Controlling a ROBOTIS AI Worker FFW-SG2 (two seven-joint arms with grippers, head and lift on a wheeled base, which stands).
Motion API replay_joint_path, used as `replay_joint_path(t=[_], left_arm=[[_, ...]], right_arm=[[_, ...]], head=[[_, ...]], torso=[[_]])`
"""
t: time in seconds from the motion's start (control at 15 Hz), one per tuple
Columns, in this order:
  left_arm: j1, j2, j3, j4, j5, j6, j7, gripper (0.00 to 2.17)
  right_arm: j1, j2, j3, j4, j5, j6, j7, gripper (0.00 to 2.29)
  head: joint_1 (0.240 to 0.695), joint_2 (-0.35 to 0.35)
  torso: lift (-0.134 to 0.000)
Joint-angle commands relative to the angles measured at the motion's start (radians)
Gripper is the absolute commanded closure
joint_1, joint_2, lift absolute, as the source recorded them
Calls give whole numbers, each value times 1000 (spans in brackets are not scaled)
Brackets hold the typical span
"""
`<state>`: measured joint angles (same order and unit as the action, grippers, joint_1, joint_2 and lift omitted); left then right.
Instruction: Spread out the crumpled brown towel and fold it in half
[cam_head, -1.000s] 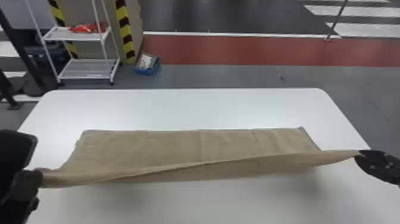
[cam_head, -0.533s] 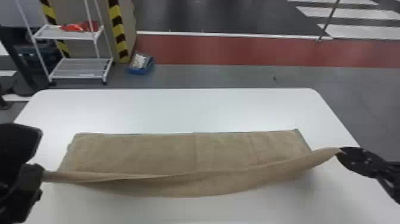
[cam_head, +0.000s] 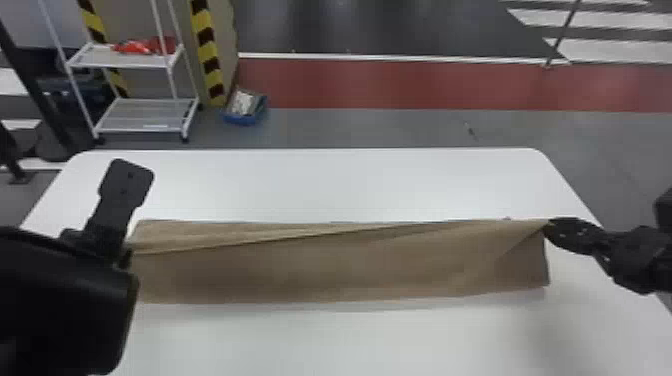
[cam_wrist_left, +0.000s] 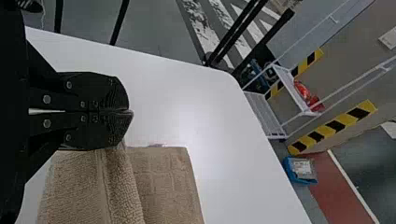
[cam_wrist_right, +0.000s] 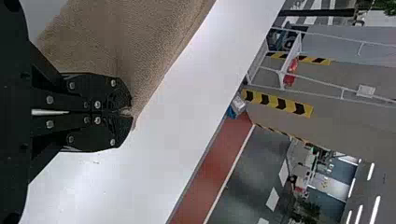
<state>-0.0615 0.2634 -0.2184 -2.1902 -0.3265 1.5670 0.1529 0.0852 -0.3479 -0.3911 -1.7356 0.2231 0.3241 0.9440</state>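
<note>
The lifted near edge of the brown towel (cam_head: 340, 267) has swung away from the robot, toward the far edge; the left claw (cam_head: 125, 254) and right claw (cam_head: 551, 227) have both travelled forward with it.

One towel, soft and pebbly in weave, lies as a long, doubled strip across the surface (cam_head: 350, 340), which is smooth, white and rounded at its two far corners; the upper layer's edge slants, short of the far edge at the left and meeting it toward the right, with creases fanning from the right claw.

Two claws, both black with flat fingers; the right is clenched on a towel corner; the left is pressed together and seems to pinch the other corner, though its grip is partly hidden.

Beyond stand one white metal rack (cam_head: 145, 116) with two shelves, red items (cam_head: 134, 47) on the upper, and one blue box (cam_head: 242, 120) on the floor.
</note>
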Motion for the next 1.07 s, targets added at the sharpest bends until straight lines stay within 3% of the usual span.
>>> replay_joint_path(t=[0.0,0.53,1.0], left_arm=[[-75,-15,-21,113,0,4,2,1349],[-169,-42,-33,231,0,4,11,1349],[-215,-69,-62,329,-2,-104,36,1349]], right_arm=[[-81,1,48,119,33,-6,-8,1663],[-143,3,72,225,56,-46,-31,1659],[-153,3,98,249,68,-67,-50,1663]], head=[[695,-46],[695,-34],[695,-47]], torso=[[-128],[-128],[-128]])
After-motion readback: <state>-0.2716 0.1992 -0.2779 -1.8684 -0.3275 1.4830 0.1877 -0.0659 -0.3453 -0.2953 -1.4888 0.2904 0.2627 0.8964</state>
